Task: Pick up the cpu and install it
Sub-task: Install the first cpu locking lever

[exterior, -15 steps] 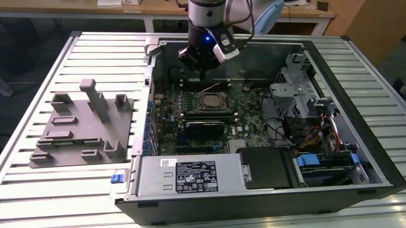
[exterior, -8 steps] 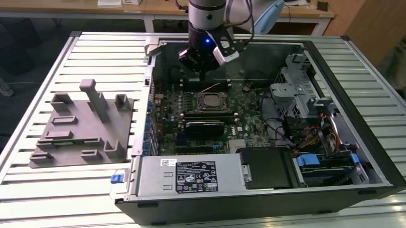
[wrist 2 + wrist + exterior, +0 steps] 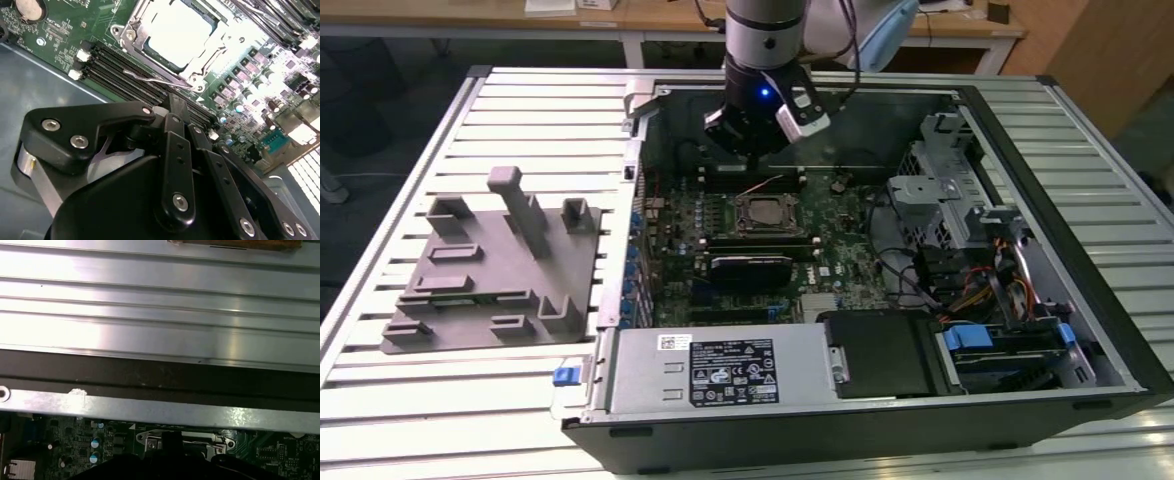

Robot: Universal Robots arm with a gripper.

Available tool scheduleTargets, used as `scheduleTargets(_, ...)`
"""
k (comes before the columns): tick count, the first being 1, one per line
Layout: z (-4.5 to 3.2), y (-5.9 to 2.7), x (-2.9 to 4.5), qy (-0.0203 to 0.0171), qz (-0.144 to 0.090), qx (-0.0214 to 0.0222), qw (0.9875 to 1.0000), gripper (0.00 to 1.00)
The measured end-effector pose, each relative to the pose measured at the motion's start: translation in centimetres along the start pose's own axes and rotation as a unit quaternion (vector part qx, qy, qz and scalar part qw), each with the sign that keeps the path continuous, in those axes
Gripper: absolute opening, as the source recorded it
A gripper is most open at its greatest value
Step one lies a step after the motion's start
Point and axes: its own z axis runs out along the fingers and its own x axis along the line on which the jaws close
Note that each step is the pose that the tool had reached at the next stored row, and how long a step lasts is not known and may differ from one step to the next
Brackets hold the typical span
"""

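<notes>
We see the cpu [image 3: 175, 32] lying flat in the motherboard socket [image 3: 131, 34], its bright square top framed by the metal retention bracket, with the wire lever [image 3: 157, 80] running along the side that faces the claw [image 3: 172, 107]. In the exterior view the same socket [image 3: 762, 212] sits near the middle of the green motherboard [image 3: 834, 255], inside the open computer case [image 3: 1107, 330] on the slatted tabletop [image 3: 520, 110]. The claw [image 3: 750, 140] hangs over the far part of the case in that view — above the socket's far edge rather than square over it — so the cpu lies just ahead of the claw's tip and below it, across the rows of dark memory slots [image 3: 120, 70]. In the second wrist view the black linkages run in to a narrow point and nothing shows between them; we judge the claw drawn close and carrying nothing, the chip being well apart from it. The chip is square, so it has no long axis to line up with. The grey fixture block [image 3: 494, 270] stands outside the case on the exterior view's left, away from the arm.
</notes>
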Motion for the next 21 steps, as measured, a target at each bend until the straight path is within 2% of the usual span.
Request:
scheduleTargets(8, 0.77, -0.07, -0.37, -0.0002, 0.003, 0.0002, 1.0000, 0.11)
scheduleTargets(21, 1.28, -0.10, -1.05, -0.0004, 0.005, 0.0001, 1.0000, 0.11)
